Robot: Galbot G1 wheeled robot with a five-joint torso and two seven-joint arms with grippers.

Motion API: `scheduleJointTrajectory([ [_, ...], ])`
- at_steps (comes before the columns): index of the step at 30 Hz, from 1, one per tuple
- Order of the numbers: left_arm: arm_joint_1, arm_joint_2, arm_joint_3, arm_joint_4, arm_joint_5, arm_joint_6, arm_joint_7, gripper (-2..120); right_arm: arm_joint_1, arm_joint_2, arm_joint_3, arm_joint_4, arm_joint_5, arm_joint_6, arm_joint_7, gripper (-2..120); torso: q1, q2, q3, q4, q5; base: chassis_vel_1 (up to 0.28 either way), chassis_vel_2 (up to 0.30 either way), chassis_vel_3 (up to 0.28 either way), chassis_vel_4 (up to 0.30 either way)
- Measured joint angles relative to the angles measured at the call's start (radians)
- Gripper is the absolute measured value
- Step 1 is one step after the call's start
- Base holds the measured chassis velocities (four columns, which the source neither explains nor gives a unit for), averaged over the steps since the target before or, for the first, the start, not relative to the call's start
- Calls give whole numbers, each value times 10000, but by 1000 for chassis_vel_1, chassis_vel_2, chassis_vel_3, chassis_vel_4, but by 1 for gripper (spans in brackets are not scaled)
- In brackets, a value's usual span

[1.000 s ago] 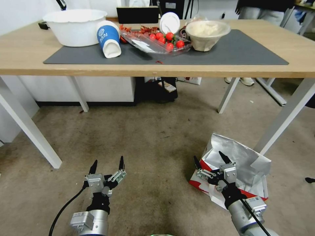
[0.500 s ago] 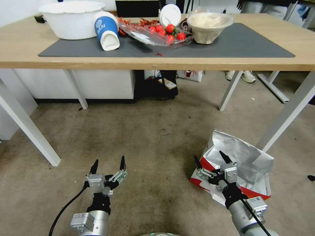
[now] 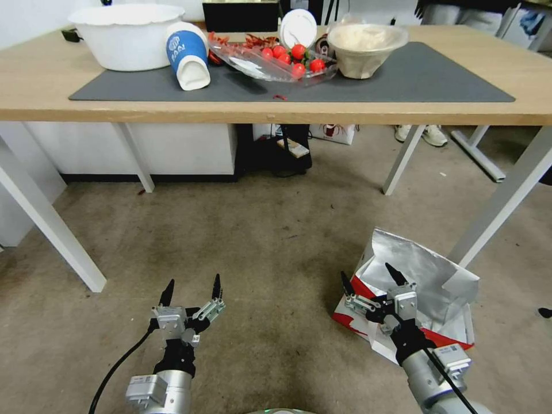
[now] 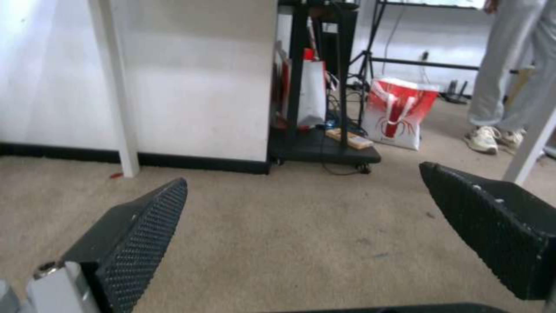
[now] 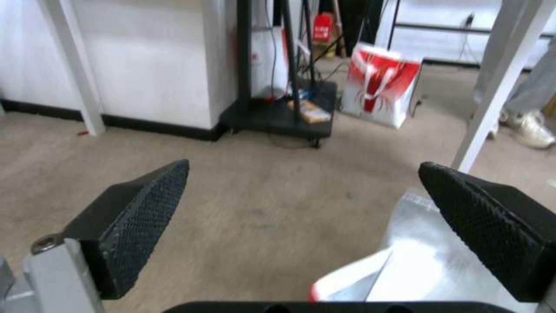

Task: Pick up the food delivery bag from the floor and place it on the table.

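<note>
Food delivery bag [image 3: 428,287] standing on carpet floor [image 3: 259,241] beside white table leg [image 3: 500,201], mouth gaping upward, foil lining exposed; contents not discernible. Right gripper [image 3: 371,276] poised over bag's near-left rim, fingers spread, grasping nothing; one fingertip above foil, other above carpet. Left gripper [image 3: 192,284] over bare carpet, fingers likewise spread, well apart from bag. On table [image 3: 34,86]: white basin [image 3: 126,37], tipped blue cup [image 3: 187,54], clear tray of cherry tomatoes [image 3: 276,60], lidded bowl [image 3: 368,49].

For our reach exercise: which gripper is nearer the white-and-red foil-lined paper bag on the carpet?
Right. The right gripper hangs open over the bag; the left gripper is off to its left above bare carpet.
</note>
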Motion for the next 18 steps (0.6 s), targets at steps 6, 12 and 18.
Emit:
scheduleJointTrajectory([
  [6, -49, 115, -65, -157, 242, 343, -113, 100, 1278, -2249, 901, -757, 1840, -665, 41, 100, 4, 13, 1, 5, 4, 0, 0, 0, 0],
  [12, -21, 122, -61, -342, 447, 703, -444, 100, 2851, -5607, 1008, -2614, 3859, -841, -511, 100, 7, 26, 1, 5, -1, 0, 0, 0, 0],
  [18, -37, -42, -30, -361, 556, 727, -520, 100, 4874, -7577, -316, -5313, 3668, -574, -1789, 100, 9, 33, 2, 3, 7, 0, 0, 0, 0],
])
